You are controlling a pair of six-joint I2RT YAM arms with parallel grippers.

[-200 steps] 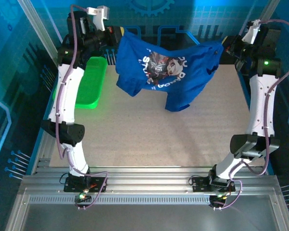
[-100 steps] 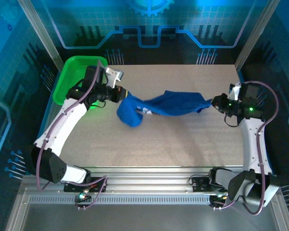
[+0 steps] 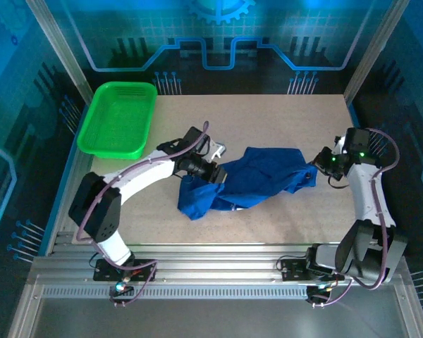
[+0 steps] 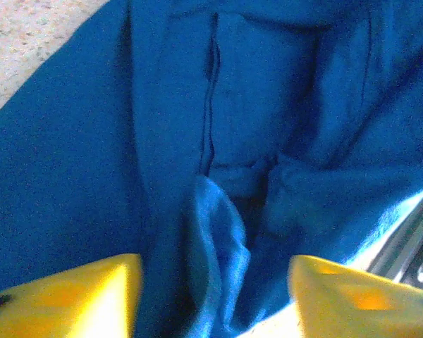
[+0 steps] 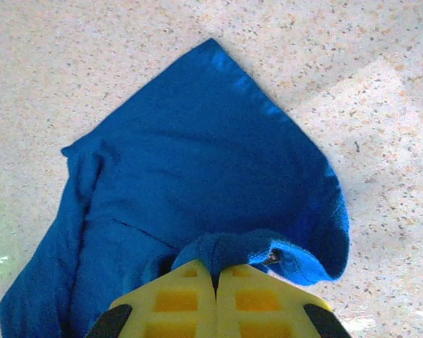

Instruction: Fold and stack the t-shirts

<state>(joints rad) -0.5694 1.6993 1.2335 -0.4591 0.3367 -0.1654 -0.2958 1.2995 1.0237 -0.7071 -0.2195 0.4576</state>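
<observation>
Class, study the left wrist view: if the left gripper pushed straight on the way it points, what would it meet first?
The royal-blue t-shirt: a raised fold of it sits inside the open left gripper, with more cloth directly ahead. Depth beyond that is unclear.

Your left arm (image 3: 137,174) and right arm (image 3: 367,203) wear white shells between black joint housings. A lilac cable (image 3: 393,155) runs loosely along each, with slack loops at base and wrist. A green light (image 3: 362,153) glows on the right wrist. The left pincer (image 4: 215,296) and right pincer (image 5: 216,282) have yellow fingers (image 5: 176,299); the right pair shows moulded square recesses.
</observation>
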